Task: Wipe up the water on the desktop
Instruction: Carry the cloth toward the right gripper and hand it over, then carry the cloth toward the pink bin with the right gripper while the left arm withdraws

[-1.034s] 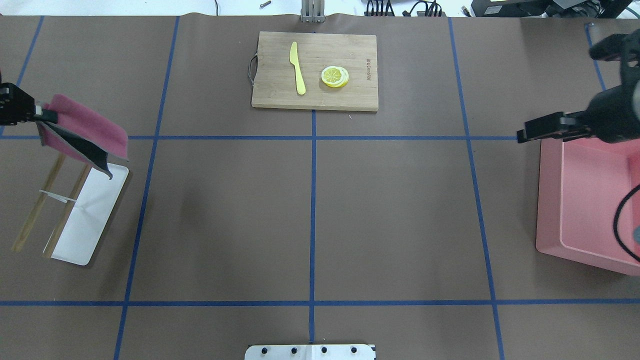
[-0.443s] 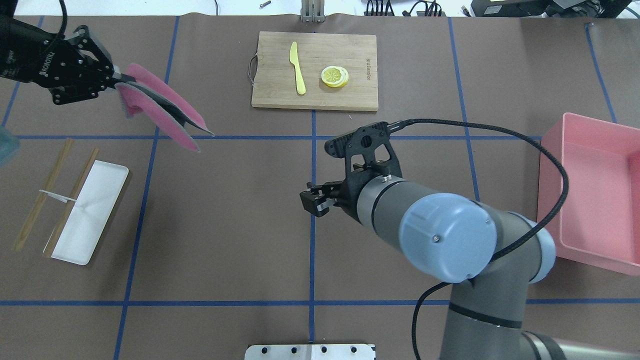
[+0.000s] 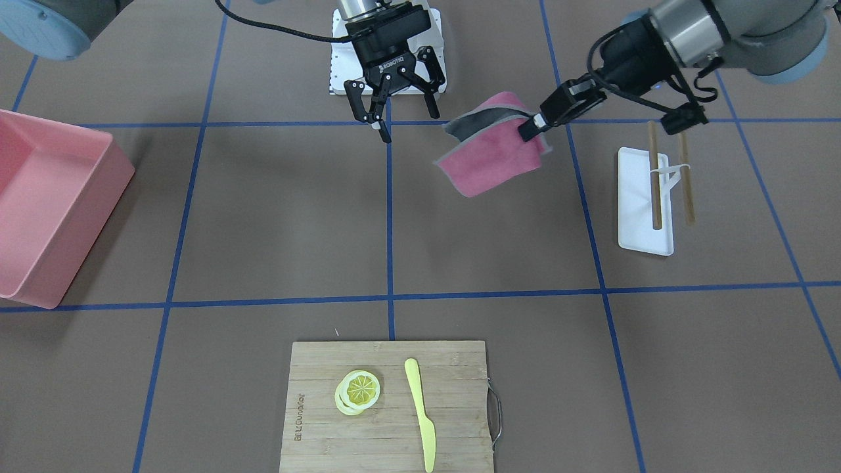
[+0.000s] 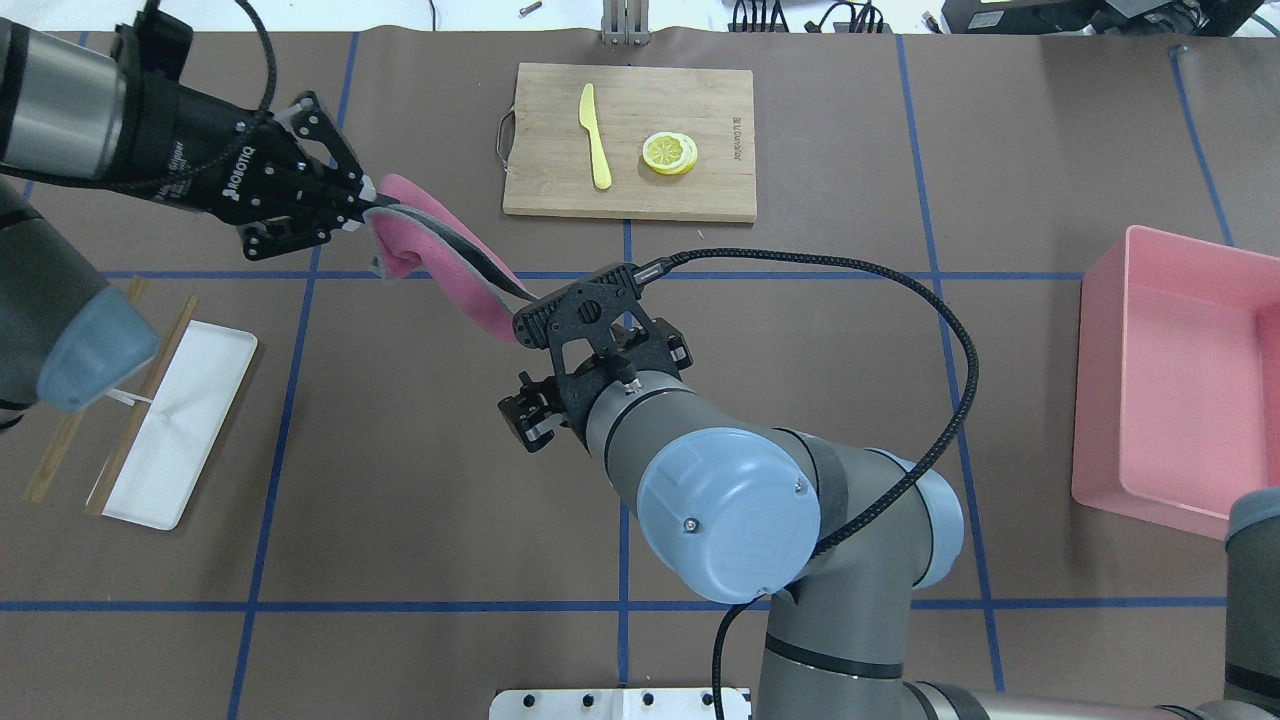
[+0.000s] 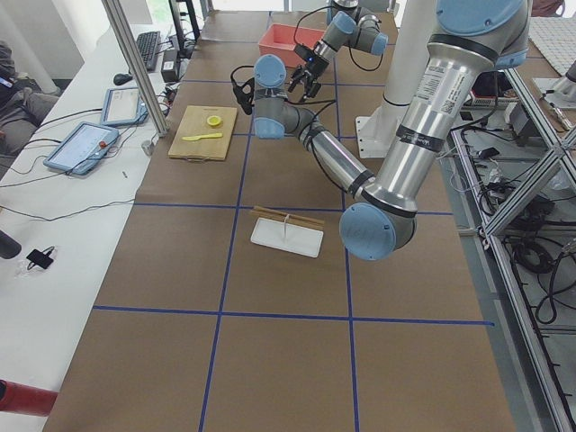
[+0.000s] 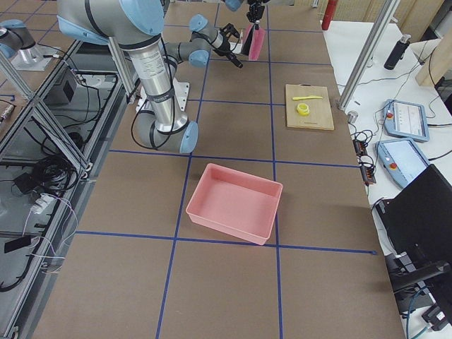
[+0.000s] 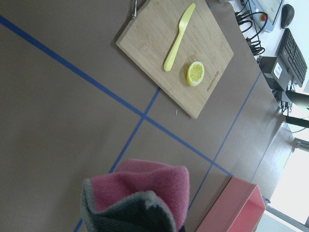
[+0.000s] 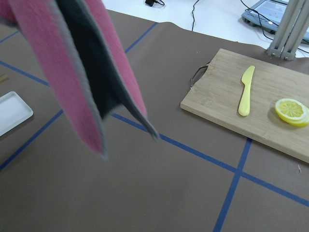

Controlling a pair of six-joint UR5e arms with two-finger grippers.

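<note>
You see the matte brown table (image 4: 420, 500) crossed by blue tape lines under both arms, your folded pink-and-grey cloth (image 4: 440, 260) hanging above its left half, left gripper (image 4: 362, 208) fingers clamped on the cloth's edge, right gripper (image 3: 397, 112) near the loose end, fingers apart.

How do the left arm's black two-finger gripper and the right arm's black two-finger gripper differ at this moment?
The left gripper is shut on a folded pink-and-grey cloth; the right gripper is open and holds nothing. The left gripper is over the robot's left half of the matte brown desktop; the right gripper is over its centre blue tape line. Both are raised off the desktop.
</note>
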